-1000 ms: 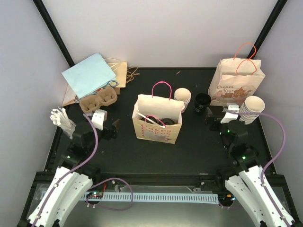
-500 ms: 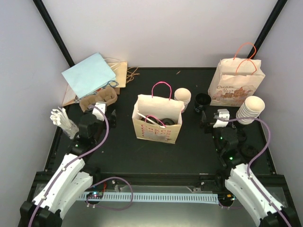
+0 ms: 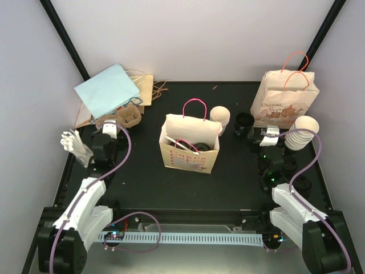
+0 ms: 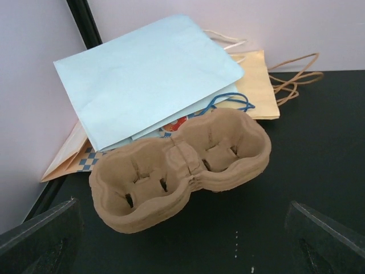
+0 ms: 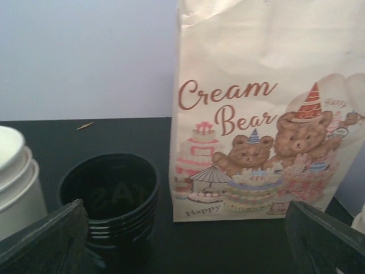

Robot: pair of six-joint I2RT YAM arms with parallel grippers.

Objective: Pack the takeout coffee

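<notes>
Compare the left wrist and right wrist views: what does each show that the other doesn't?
Only the left wrist view: a brown two-cup carrier in front of a light blue paper bag lying on tan bags. Only the right wrist view: the upright Cream Bear bag, a stack of black cups beside it, white cups at the left edge. Both: the black table, the pale wall, and an open, empty gripper framing the bottom (left gripper, right gripper).

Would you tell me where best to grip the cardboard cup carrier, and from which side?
Probably the narrow waist of the cup carrier, between its two wells, coming down from the near side: it lies flat with its wells up, and the blue bag crowds its far rim.
</notes>
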